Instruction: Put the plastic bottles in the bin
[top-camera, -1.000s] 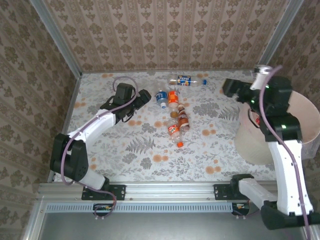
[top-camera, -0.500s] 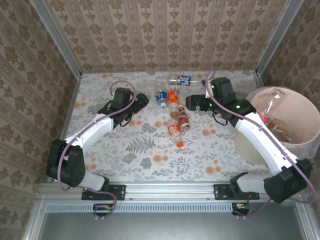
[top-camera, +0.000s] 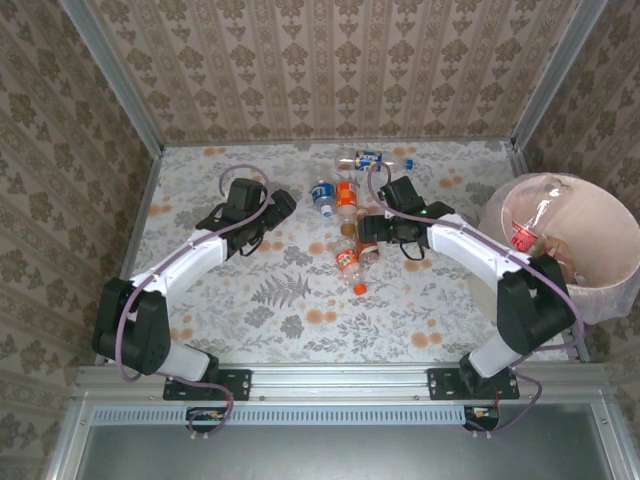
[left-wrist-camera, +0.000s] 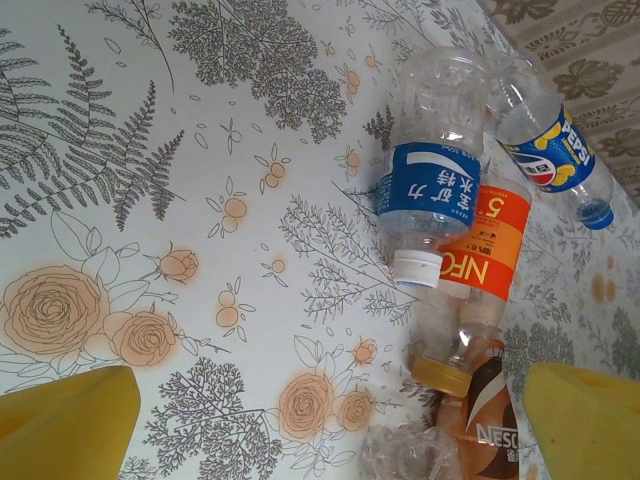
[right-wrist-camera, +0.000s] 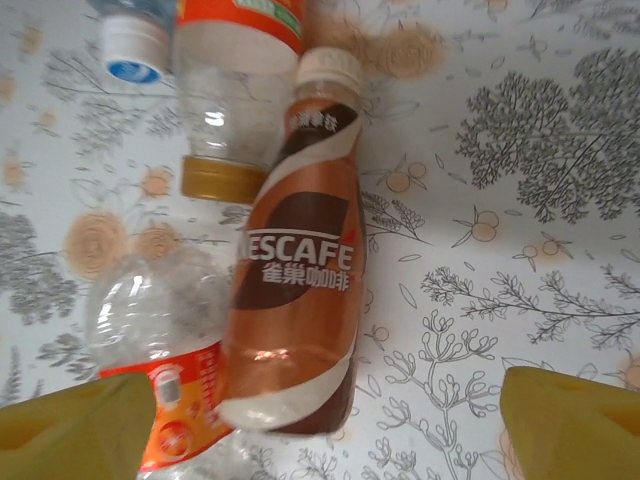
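- Lying nearest on the floral worktop (top-camera: 250, 300), a crushed clear plastic bottle with an orange-red label (right-wrist-camera: 150, 385) rests against a brown Nescafe plastic bottle (right-wrist-camera: 300, 290).
- Beyond: an orange-labelled NFC bottle (left-wrist-camera: 490, 255), a blue-labelled white-capped bottle (left-wrist-camera: 425, 195), farthest a Pepsi bottle (left-wrist-camera: 545, 150).
- Round pink-lined bin (top-camera: 590, 215), far right, holds more bottles (top-camera: 525, 235).
- Right gripper (right-wrist-camera: 325, 425): wide, above the Nescafe bottle, not gripping.
- Left gripper (left-wrist-camera: 325, 425): wide, empty.

Bright even light, faint soft shadows; right wrist view slightly blurred.
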